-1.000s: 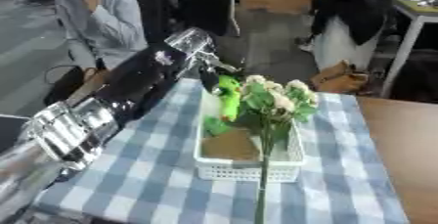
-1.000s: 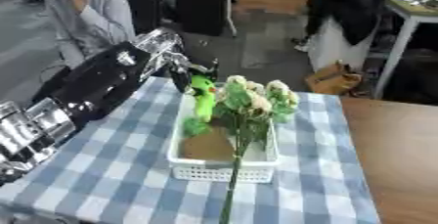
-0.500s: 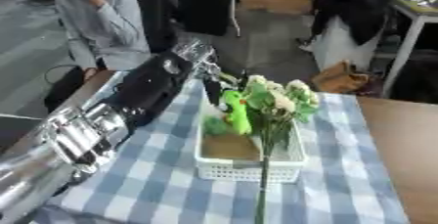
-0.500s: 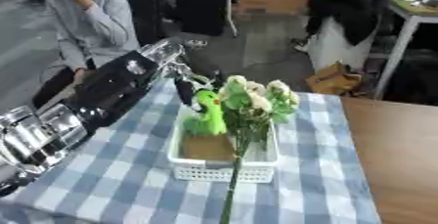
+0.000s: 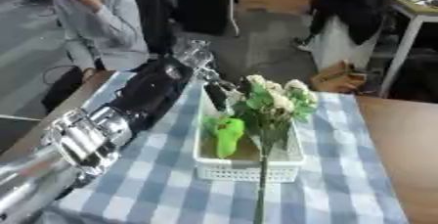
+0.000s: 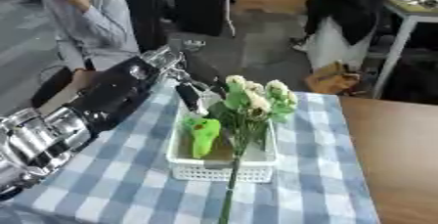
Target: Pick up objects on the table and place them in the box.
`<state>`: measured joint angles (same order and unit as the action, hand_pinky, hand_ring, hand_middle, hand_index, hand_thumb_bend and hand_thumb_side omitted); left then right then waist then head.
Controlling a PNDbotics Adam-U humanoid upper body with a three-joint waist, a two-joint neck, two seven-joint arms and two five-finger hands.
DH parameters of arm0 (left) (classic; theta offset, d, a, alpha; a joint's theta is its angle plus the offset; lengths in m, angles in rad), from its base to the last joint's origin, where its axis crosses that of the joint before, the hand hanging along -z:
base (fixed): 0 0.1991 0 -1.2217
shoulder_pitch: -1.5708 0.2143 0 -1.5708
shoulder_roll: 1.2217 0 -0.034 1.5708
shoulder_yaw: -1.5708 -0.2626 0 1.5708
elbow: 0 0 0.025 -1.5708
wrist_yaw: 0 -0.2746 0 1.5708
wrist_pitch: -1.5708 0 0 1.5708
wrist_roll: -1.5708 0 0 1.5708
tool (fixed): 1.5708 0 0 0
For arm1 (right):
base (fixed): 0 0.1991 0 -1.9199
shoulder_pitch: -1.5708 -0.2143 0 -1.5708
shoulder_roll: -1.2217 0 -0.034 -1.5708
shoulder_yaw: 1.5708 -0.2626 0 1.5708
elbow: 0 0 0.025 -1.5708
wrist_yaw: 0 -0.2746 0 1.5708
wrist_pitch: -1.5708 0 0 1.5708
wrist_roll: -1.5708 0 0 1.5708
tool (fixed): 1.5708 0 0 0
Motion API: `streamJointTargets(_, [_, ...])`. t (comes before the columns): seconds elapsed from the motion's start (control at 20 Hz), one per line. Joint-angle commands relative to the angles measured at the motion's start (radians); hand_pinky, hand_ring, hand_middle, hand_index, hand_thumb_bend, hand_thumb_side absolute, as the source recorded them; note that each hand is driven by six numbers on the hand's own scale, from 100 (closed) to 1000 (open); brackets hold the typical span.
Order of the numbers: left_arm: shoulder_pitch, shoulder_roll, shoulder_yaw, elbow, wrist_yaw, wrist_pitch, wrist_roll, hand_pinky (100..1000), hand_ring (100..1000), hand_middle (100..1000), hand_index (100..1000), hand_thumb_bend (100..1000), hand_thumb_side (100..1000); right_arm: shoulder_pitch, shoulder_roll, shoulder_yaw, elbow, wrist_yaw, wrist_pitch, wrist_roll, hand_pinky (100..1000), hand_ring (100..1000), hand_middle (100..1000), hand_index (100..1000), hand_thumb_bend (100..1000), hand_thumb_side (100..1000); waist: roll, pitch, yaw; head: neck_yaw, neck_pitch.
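Box [image 5: 248, 168], white and slotted, stood near the middle of the checked cloth [image 5: 171, 189] when the frame was taken, and it already held my load: a green toy [image 5: 229, 135] lay inside against its left wall, over a brown patch on the bottom. A spray of pale flowers [image 5: 275, 96] leaned over the far right of the box, its thin stem [image 5: 260, 189] running down across the near rim and out over the cloth toward me.

My left arm [image 6: 102, 96] reached in from the near left, black casing and silver joints laid diagonally above the cloth. My left hand [image 5: 215, 92] was at the far left corner of the box, just beyond the toy and beside the blooms. It showed only as a dark blur there, but its fingers were apart, and I could not tell whether they touched anything.

Bare wooden tabletop [image 6: 402, 159] ran along the right of the cloth. My right hand showed in neither view.
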<state>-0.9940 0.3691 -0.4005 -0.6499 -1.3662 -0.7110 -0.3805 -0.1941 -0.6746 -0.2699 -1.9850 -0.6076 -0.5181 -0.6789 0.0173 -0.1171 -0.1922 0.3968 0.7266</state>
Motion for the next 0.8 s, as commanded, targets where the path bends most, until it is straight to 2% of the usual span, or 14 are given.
streamJointTargets(0.05, [-0.025, 0.012, 0.014, -0.006, -0.014, -0.036, -0.023, 1000, 1000, 1000, 1000, 423, 957, -0.017, -0.027, -0.004, -0.015, -0.004, -0.033, -0.034, 732, 746, 693, 678, 100, 550, 0.003, -0.018, -0.001, 0.004, -0.005])
streamJointTargets(0.3, [-0.024, 0.016, 0.019, -0.021, -0.013, -0.034, -0.013, 1000, 1000, 1000, 1000, 416, 961, -0.018, -0.028, -0.005, -0.015, -0.003, -0.032, -0.037, 732, 746, 693, 678, 100, 550, 0.003, -0.018, 0.000, 0.005, -0.007])
streamJointTargets(0.55, [-0.020, 0.027, 0.041, -0.111, 0.041, -0.008, 0.025, 1000, 1000, 1000, 1000, 372, 951, -0.018, -0.028, -0.006, -0.015, -0.001, -0.033, -0.039, 732, 746, 693, 678, 100, 552, 0.003, -0.017, 0.003, 0.007, 0.000])
streamJointTargets(0.6, [-0.025, 0.022, 0.046, -0.135, 0.056, 0.001, 0.035, 1000, 1000, 1000, 1000, 234, 911, -0.016, -0.025, -0.006, -0.015, -0.001, -0.033, -0.040, 733, 746, 693, 678, 100, 553, -0.002, -0.018, 0.003, 0.011, 0.005])
streamJointTargets(0.65, [-0.040, 0.007, 0.062, -0.160, 0.071, 0.014, 0.048, 1000, 1000, 1000, 1000, 234, 911, -0.014, -0.023, -0.007, -0.015, 0.000, -0.034, -0.041, 733, 746, 693, 678, 100, 553, -0.004, -0.018, 0.006, 0.010, 0.008])
streamJointTargets(0.7, [-0.056, -0.008, 0.083, -0.185, 0.087, 0.028, 0.062, 955, 1000, 1000, 1000, 154, 898, -0.011, -0.021, -0.010, -0.015, 0.001, -0.035, -0.043, 733, 746, 693, 678, 100, 553, -0.008, -0.018, 0.011, 0.008, 0.010])
streamJointTargets(0.8, [-0.082, -0.029, 0.128, -0.233, 0.116, 0.057, 0.091, 937, 1000, 1000, 1000, 139, 906, -0.005, -0.018, -0.014, -0.015, 0.005, -0.038, -0.047, 733, 747, 694, 678, 100, 553, -0.012, -0.017, 0.019, 0.003, 0.011])
